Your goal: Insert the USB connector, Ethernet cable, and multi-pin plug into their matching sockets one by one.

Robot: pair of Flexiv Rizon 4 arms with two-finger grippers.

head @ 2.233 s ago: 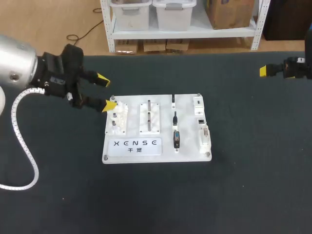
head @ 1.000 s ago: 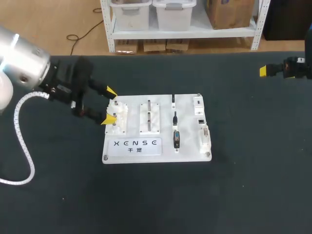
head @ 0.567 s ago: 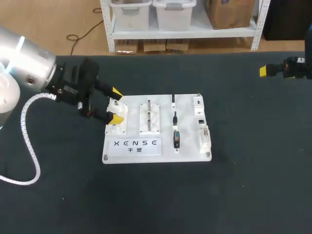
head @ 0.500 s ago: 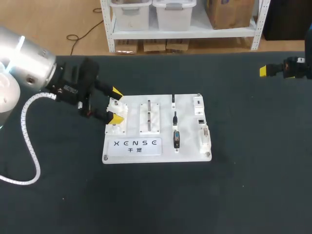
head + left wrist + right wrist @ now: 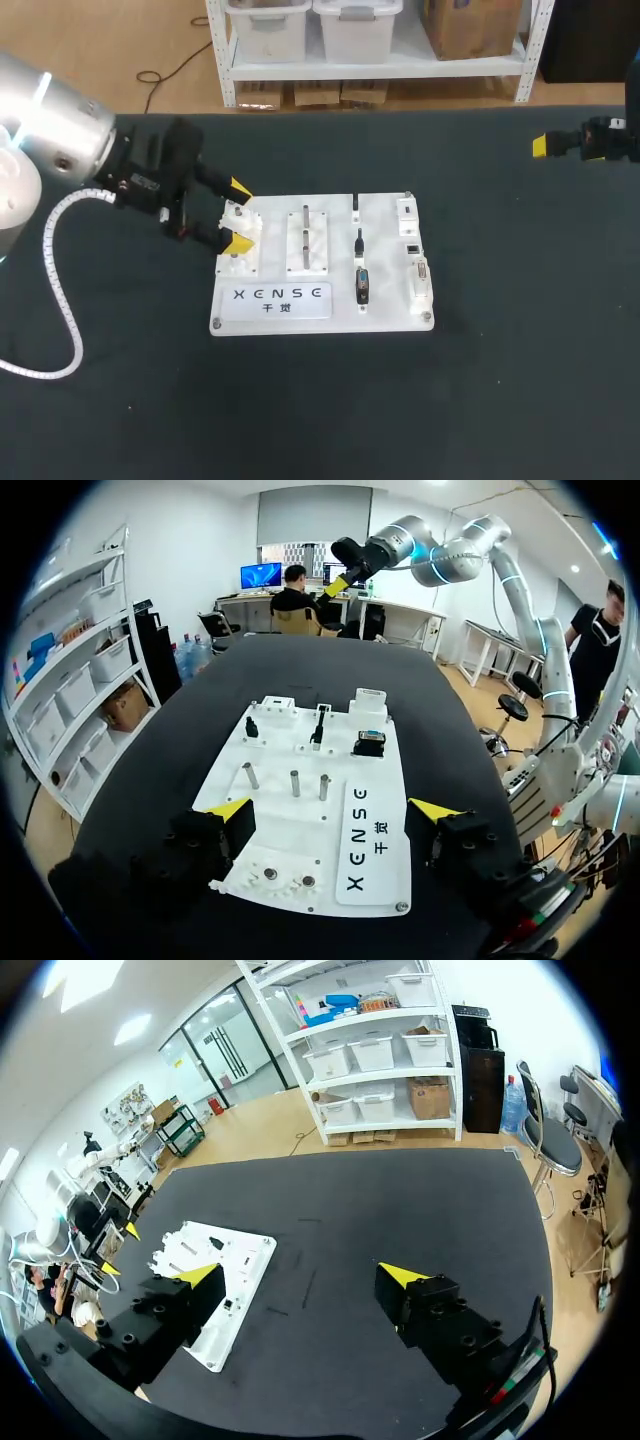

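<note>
White rectangular plastic board (image 5: pixel 390 262) is lying pale against the matte black surface (image 5: pixel 500 380).

The board's label strip (image 5: pixel 280 294) is carrying black lettering. The wide multi-pin plug (image 5: pixel 362 286) and two slimmer connectors (image 5: pixel 358 241) beside it are showing black against the white. Small upright pins (image 5: pixel 295 783) are showing grey. The left gripper (image 5: pixel 239 213) is showing a black body with bright yellow tips, and behind it the arm's shell (image 5: pixel 50 120) is gleaming silver beside a white ribbed hose (image 5: pixel 50 255). The right gripper (image 5: pixel 300 1275) is wearing the same black with yellow tips.
</note>
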